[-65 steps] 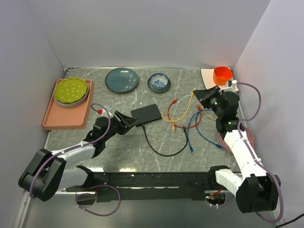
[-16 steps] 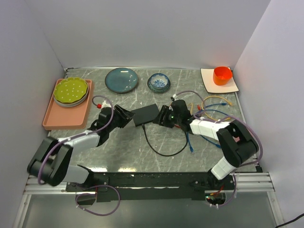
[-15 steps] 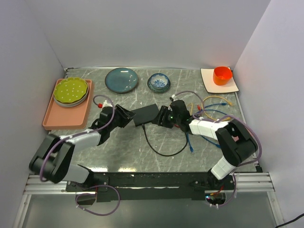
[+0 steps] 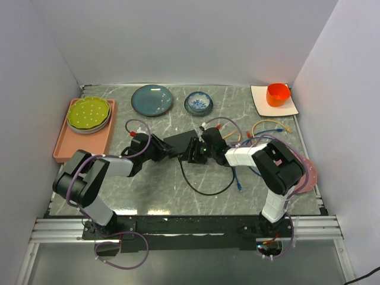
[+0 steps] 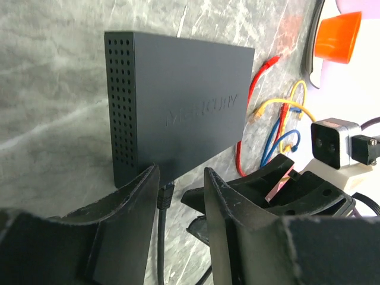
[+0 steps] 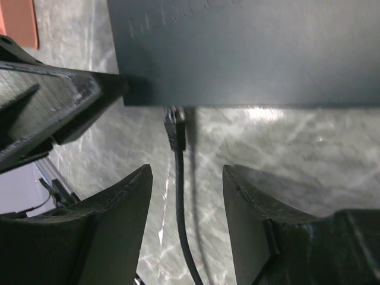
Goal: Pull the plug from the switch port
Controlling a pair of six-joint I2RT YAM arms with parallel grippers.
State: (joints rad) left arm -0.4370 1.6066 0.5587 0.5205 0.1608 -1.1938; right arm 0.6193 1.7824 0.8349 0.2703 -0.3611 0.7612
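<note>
The switch (image 4: pixel 180 142) is a flat matte-black box lying mid-table; it fills the top of the right wrist view (image 6: pixel 249 53). A black plug (image 6: pixel 176 127) sits in a port on the switch's long edge, and its black cable (image 4: pixel 205 191) loops toward the front. My left gripper (image 5: pixel 181 175) is open, its jaws at the switch's left end. My right gripper (image 6: pixel 187 170) is open just short of the plug, with the cable running between its fingers untouched. In the top view the left gripper (image 4: pixel 162 148) and right gripper (image 4: pixel 191 152) flank the switch.
A pink tray (image 4: pixel 80 148) with a green plate (image 4: pixel 89 114) stands at the left. A blue plate (image 4: pixel 152 99) and a small bowl (image 4: pixel 198 102) are at the back. An orange cup (image 4: pixel 278 94) sits on a white dish back right. Loose coloured cables (image 4: pixel 261 132) lie right of the switch.
My right arm has swung from the right side across to the switch's port edge. My left gripper has edged up to the switch and its jaws have narrowed.
</note>
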